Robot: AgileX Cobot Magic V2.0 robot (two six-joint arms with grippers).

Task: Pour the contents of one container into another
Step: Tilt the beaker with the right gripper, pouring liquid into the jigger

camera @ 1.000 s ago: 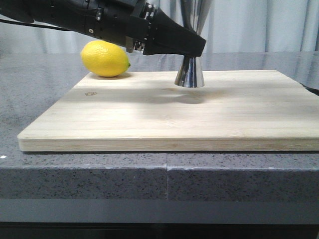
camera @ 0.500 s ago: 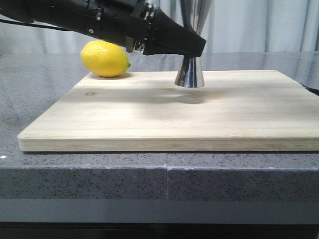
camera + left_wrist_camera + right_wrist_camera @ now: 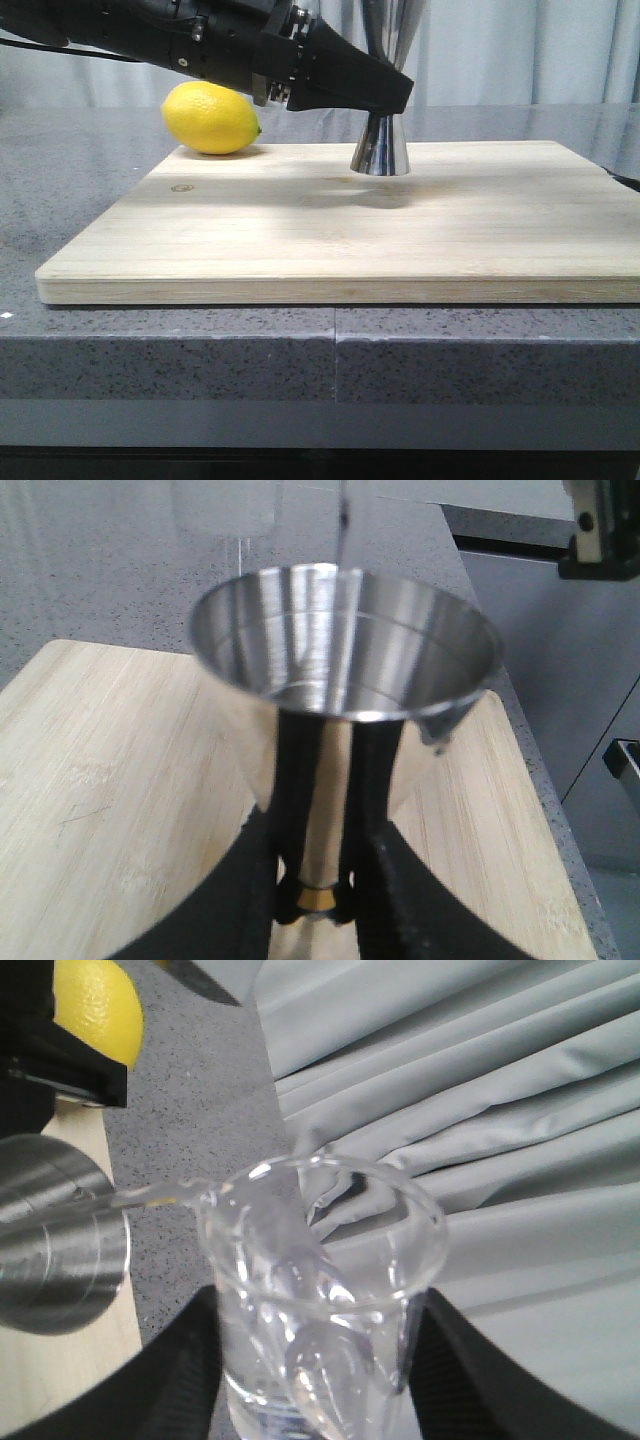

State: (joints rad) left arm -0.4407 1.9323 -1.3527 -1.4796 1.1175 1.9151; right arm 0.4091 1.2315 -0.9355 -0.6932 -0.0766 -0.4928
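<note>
The steel jigger is held upright just above the wooden board, behind the middle. My left gripper comes in from the left and is shut on the jigger's narrow gold-banded waist. In the left wrist view the jigger's open upper cup faces up, and a thin stream falls into it. My right gripper is shut on the clear glass beaker, which is tilted. A thread of liquid leaves its lip toward the jigger. The front view shows neither the beaker nor the right gripper.
A yellow lemon lies at the board's back left corner, just behind the left arm. The board rests on a grey speckled counter. Grey curtains hang behind.
</note>
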